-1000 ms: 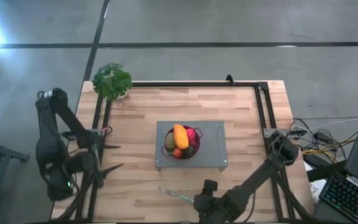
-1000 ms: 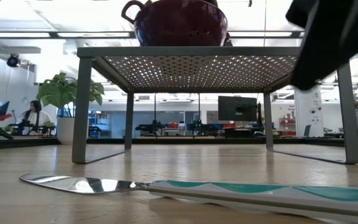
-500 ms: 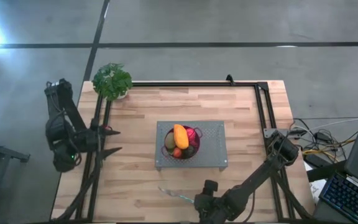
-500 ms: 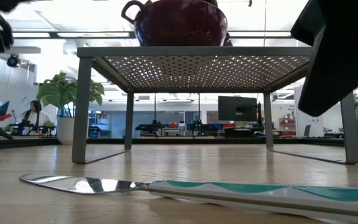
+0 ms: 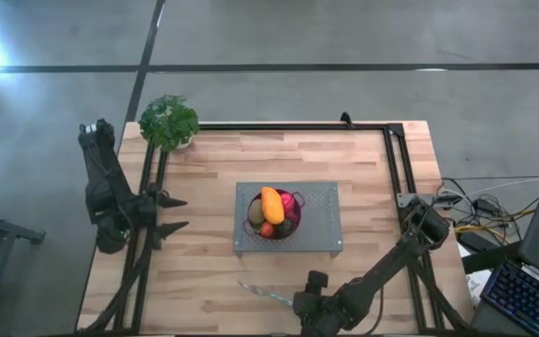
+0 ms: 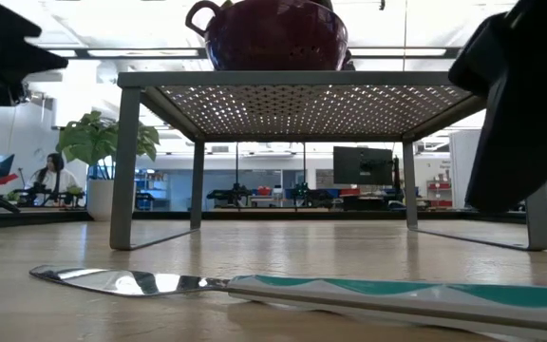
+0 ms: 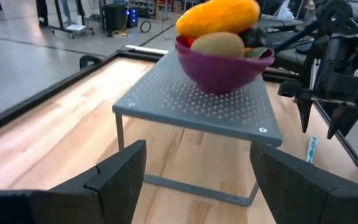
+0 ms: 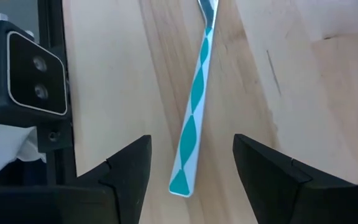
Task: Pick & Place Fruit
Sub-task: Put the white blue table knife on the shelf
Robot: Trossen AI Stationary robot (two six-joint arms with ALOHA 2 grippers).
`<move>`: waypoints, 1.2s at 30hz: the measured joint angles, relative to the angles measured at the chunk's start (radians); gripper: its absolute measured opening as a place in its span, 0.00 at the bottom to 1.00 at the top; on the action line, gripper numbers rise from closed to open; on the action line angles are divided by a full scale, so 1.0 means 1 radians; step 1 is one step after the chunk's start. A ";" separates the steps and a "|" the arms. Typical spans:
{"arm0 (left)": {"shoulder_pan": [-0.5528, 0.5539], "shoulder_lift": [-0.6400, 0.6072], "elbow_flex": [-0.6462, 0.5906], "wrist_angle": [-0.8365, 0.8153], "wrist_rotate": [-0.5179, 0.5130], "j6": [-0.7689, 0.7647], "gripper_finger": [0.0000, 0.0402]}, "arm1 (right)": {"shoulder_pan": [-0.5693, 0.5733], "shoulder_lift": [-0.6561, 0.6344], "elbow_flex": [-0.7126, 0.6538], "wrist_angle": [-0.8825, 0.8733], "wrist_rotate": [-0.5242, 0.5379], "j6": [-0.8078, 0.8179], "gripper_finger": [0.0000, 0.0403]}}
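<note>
The fruit (image 5: 271, 212) is heaped in a purple bowl (image 7: 219, 68) that stands on a grey perforated rack (image 5: 316, 225) at mid-table. An oblong orange piece (image 7: 217, 17) and an olive kiwi (image 7: 219, 45) lie on top. My left gripper (image 5: 172, 214) hovers open at the table's left edge, level, pointing at the rack. My right gripper (image 8: 191, 168) is open near the front edge, slanting down. Its fingers stand on either side of the teal-and-white handle of a knife (image 8: 194, 118) lying flat on the wood, without touching it.
A potted plant (image 5: 168, 122) stands at the far left corner. Black frame rails (image 5: 396, 159) run along the table's far, left and right sides. The knife's blade (image 6: 131, 280) points toward the table's left. Bare wood lies between the rack and the left gripper.
My left arm has folded back and sunk, carrying its open gripper down and a little toward the far edge, with a slight roll. My right gripper has sunk a little toward the knife handle. Bowl, fruit and knife have kept still.
</note>
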 joint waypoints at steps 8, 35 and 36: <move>0.000 -0.001 -0.054 0.002 0.001 -0.057 0.73 | 0.001 0.000 -0.087 0.131 0.001 0.002 0.58; 0.000 -0.001 -0.054 0.002 0.009 -0.057 0.73 | -0.001 0.048 -0.125 0.238 0.035 -0.010 0.18; 0.000 -0.001 -0.054 0.002 0.009 -0.057 0.73 | 0.000 0.048 -0.124 0.238 0.032 -0.009 0.15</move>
